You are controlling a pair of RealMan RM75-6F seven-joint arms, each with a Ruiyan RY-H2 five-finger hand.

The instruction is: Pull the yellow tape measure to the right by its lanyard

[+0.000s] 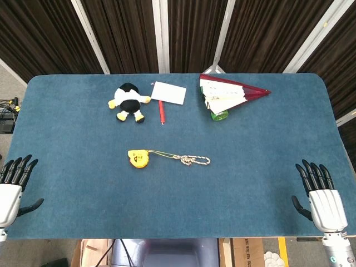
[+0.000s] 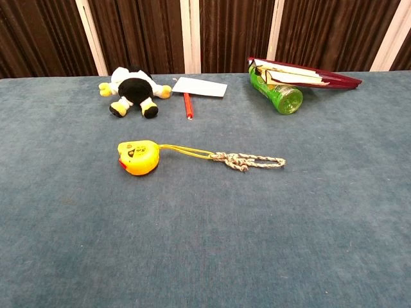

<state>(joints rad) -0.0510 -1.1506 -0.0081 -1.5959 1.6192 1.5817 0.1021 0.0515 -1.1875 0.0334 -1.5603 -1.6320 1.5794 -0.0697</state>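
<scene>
A: Small yellow plastic tape measure (image 1: 138,158) a little left of the table's middle, closer to the near edge than the far one. Thin yellow lanyard with a pale braided cord loop (image 1: 192,160) trailing from it toward the right edge, lying slack and flat on the blue carpet-like table cover (image 1: 261,139).

B: And nothing holding either?

A: Nothing. Right hand (image 1: 322,200) well apart at the near right corner, palm down, fingers straight and slightly spread, holding nothing. Left hand (image 1: 12,186) at the near left corner, fingers likewise extended and apart, empty. Neither visible from the chest camera.

B: Worth watching for?

A: Probably the flat, thin loop: easy to press into the pile instead of pinching, so fingers might close on nothing. Also a pull with the cord slack could jerk the case once taut and tip or spin it.

B: Beyond that?

A: Toward the far edge: black, white and yellow plush toy (image 1: 129,101), white paper card (image 1: 169,93), red pencil (image 1: 161,111), and near the far right a dark red folder with papers (image 1: 233,93) resting on a green transparent bottle (image 2: 282,96). All well apart from the pull path.
</scene>
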